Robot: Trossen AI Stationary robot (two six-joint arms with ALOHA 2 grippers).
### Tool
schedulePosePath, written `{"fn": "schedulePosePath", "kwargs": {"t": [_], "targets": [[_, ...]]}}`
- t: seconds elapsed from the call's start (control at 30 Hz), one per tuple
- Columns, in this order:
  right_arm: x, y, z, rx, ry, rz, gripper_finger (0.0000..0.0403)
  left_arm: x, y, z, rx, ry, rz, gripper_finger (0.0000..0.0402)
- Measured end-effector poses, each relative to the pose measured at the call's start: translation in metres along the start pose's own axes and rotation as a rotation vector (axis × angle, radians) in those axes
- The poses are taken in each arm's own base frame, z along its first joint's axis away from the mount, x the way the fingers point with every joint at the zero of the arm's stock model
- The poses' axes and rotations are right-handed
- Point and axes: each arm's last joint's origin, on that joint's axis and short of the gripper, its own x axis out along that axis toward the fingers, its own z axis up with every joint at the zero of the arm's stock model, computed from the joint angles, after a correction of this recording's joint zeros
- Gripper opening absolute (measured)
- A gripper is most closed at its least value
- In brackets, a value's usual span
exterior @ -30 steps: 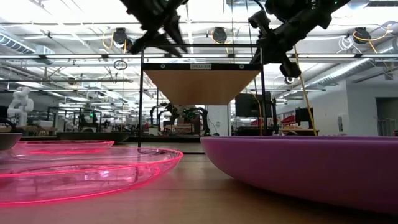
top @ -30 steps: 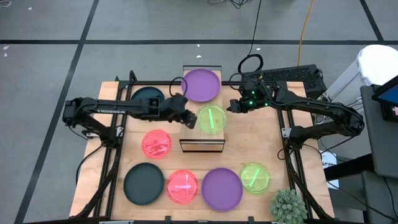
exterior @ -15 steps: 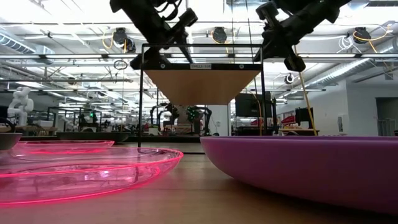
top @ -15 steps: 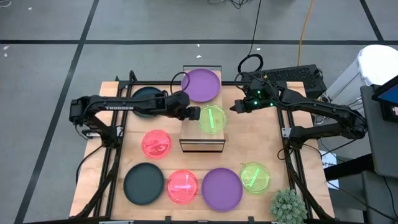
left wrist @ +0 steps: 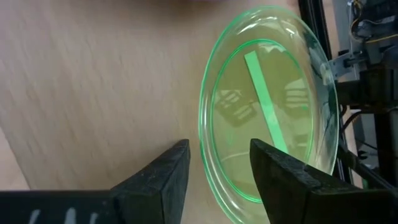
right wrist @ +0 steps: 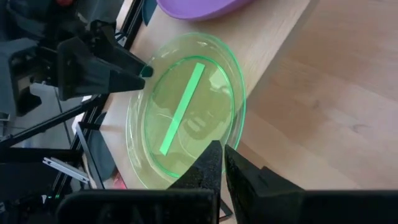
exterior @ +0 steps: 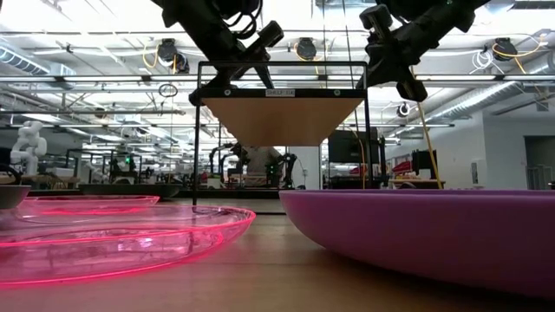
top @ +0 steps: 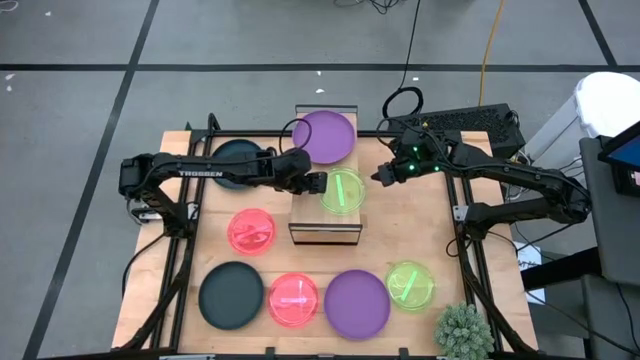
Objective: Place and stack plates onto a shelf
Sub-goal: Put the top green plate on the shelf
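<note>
The shelf (top: 322, 216) stands mid-table, its wood top (left wrist: 93, 81) bearing two plates. A purple plate (top: 329, 136) lies flat at its far end. A translucent green plate (top: 342, 191) lies flat in the middle and reaches past the top's right edge. My left gripper (top: 314, 184) is open at the green plate's left rim, which runs between its fingers (left wrist: 214, 169). My right gripper (top: 380, 176) is shut and hovers just right of that plate (right wrist: 186, 106). In the low view both grippers (exterior: 260, 39) (exterior: 406, 85) hang above the shelf's top. My left gripper's two fingers (left wrist: 163, 180) stand one on each side of the green plate's left rim (left wrist: 204, 149), slanting down from the table's left. Whether a finger touches the rim, I cannot tell. The plate lies flat on the shelf's top.
On the table lie a dark plate (top: 237, 160) under the left arm, a pink one (top: 252, 231), and a near row: dark (top: 231, 294), pink (top: 293, 299), purple (top: 357, 303), green (top: 410, 284). A small plant (top: 463, 330) stands at the near right corner.
My left gripper has gone toward the table's right edge and down to the green plate's left rim, rolling as it went. The green plate has stayed where it was on the shelf.
</note>
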Motion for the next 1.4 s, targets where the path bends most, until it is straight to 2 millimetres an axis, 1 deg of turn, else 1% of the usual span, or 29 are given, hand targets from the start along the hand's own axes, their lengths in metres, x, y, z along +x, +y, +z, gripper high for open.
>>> {"fn": "schedulePosePath", "kwargs": {"t": [0.07,0.13,0.37,0.47,0.53,0.6,0.73,0.87,0.97,1.07,1.23,1.4], "targets": [[0.000,0.000,0.000,-0.008,0.001,-0.002,0.0006,0.000,0.000,0.000,0.004,-0.002,-0.003,0.0172],[0.000,0.000,0.000,-0.019,0.003,-0.004,0.0006,0.000,0.000,0.000,0.005,-0.007,-0.002,0.0155],[0.000,-0.001,0.000,-0.044,0.002,-0.007,0.0006,0.002,0.001,0.000,0.035,-0.026,0.019,0.0048],[0.000,-0.001,-0.001,-0.051,0.004,-0.009,0.0006,0.002,0.001,0.000,0.036,-0.029,0.018,0.0011],[0.000,-0.001,-0.001,-0.052,0.004,-0.008,0.0006,0.001,0.001,0.001,0.035,-0.032,0.011,0.0007],[0.000,-0.001,-0.001,-0.055,0.004,-0.008,0.0006,-0.004,0.000,0.001,0.035,-0.038,-0.003,0.0006],[-0.002,-0.002,0.001,-0.049,-0.008,-0.015,0.0006,-0.019,-0.005,0.004,0.028,-0.059,-0.047,0.0006],[-0.007,-0.004,0.004,-0.037,-0.037,-0.015,0.0006,-0.039,-0.007,0.006,0.021,-0.079,-0.086,0.0005],[-0.013,-0.005,0.006,-0.036,-0.071,-0.027,0.0006,-0.053,-0.001,0.004,0.030,-0.056,-0.050,0.0005],[-0.018,-0.006,0.007,-0.036,-0.090,-0.026,0.0006,-0.067,0.008,0.000,-0.026,-0.025,0.030,0.0004],[-0.020,-0.007,0.007,-0.047,-0.096,-0.032,0.0006,-0.070,0.012,-0.002,0.025,-0.019,0.067,0.0004],[-0.020,-0.007,0.007,-0.047,-0.109,-0.048,0.0006,-0.058,0.013,-0.001,0.040,-0.017,0.094,0.0004]]}}
